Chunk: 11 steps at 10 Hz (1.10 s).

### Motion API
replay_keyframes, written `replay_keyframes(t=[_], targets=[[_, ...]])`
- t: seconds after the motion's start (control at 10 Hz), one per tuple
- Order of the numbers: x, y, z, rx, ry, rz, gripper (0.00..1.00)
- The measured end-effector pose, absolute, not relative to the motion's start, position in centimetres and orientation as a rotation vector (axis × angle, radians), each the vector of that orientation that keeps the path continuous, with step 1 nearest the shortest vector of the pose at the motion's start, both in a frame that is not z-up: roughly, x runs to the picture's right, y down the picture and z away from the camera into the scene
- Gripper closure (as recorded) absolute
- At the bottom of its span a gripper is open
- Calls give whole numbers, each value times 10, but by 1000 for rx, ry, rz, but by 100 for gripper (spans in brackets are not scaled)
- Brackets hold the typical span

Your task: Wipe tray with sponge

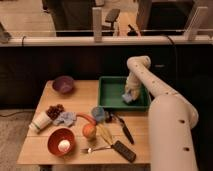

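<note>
**A:** Where is the sponge (128, 98)?

**B:** Inside the tray (111, 93), low on its floor just right of the middle, towards the tray's near side. The rest of the tray's floor shows bare green.

**A:** And the gripper (131, 94)?

**B:** It is down in the tray too, right on top of the sponge and touching it. The cream arm (165, 107) bends over the tray's right rim to get there. I cannot tell whether the gripper is clenched on the sponge or only pressing on it.

**A:** What lies around the tray?

**B:** The tray sits on a wooden table (82, 97). A purple bowl (63, 84) stands to the tray's left, well apart. A small blue cup (98, 113) is just off the tray's near left corner, and a blue-grey cloth (65, 118) lies further left of that. Nearer the camera than the tray are an orange fruit (89, 131), a dark knife (123, 128) and a black remote (124, 150). A red bowl (61, 141) stands furthest from the tray, with something small and white inside.
</note>
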<state>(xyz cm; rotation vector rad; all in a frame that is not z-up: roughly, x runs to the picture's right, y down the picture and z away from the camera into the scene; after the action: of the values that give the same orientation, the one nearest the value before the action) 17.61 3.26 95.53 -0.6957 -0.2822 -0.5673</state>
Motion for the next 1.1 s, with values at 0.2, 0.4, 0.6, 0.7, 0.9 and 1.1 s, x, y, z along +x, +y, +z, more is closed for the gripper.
replay_keyframes(t=[0.2,0.4,0.6,0.7,0.9,1.1], targets=[[173,17,971,-687,-274,-570,100],[153,13,972,-686,-298,-600,100],[129,19,967,-697,-340,-649,100],[120,22,963,-702,-358,-665,100],[119,31,954,-714,-385,-680,100],[133,37,947,-729,-388,-662,100]])
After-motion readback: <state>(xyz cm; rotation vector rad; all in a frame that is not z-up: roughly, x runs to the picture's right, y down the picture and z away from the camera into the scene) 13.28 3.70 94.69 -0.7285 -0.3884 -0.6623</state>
